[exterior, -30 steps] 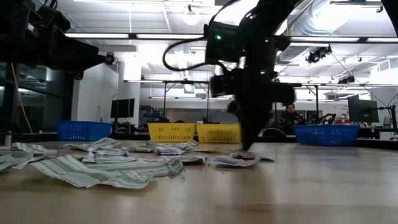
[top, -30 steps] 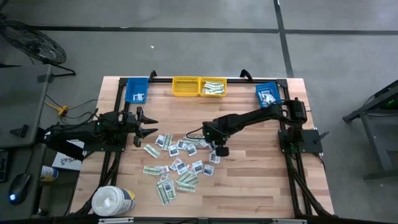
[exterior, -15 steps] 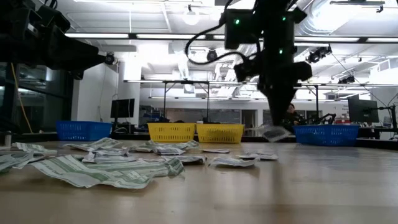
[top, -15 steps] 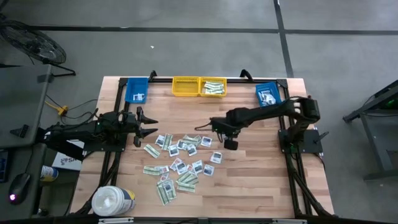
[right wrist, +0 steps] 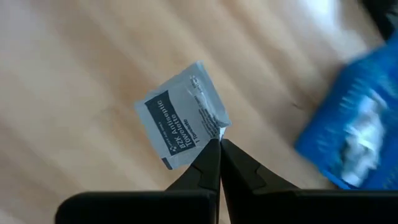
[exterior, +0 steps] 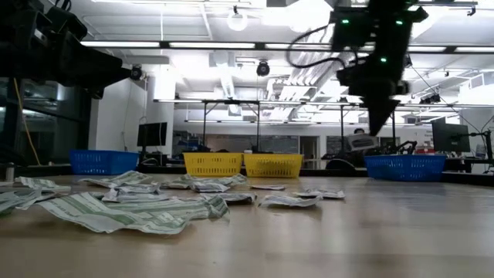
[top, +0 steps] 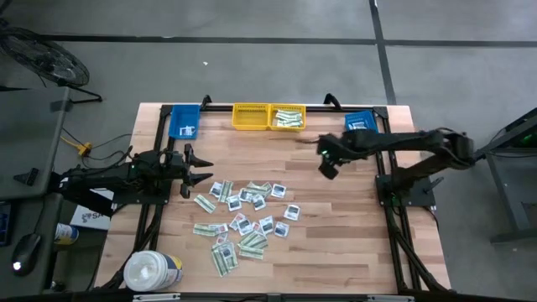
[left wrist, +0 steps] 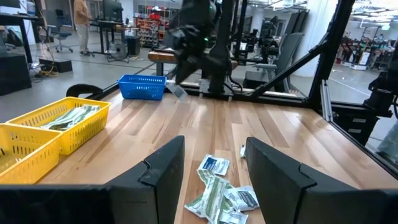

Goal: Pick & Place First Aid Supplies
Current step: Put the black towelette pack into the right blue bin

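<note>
right end effector [right wrist: 219,151] pinched fully closed on one corner of a small squarish white paper packet with a dark blue label [right wrist: 181,116]; packet dangles free above bare wood, just short of the blue plastic mesh bin [top: 359,126] at the right back corner of the table [top: 336,243]. judgement: carry step, release not yet due. to do it well: bring the packet wholly over the bin's mouth, lower, then open; the light paper may flutter. left end effector [left wrist: 211,163] parted and empty, waiting at the table's left beside the heap of loose paper packets [top: 243,218].
</note>
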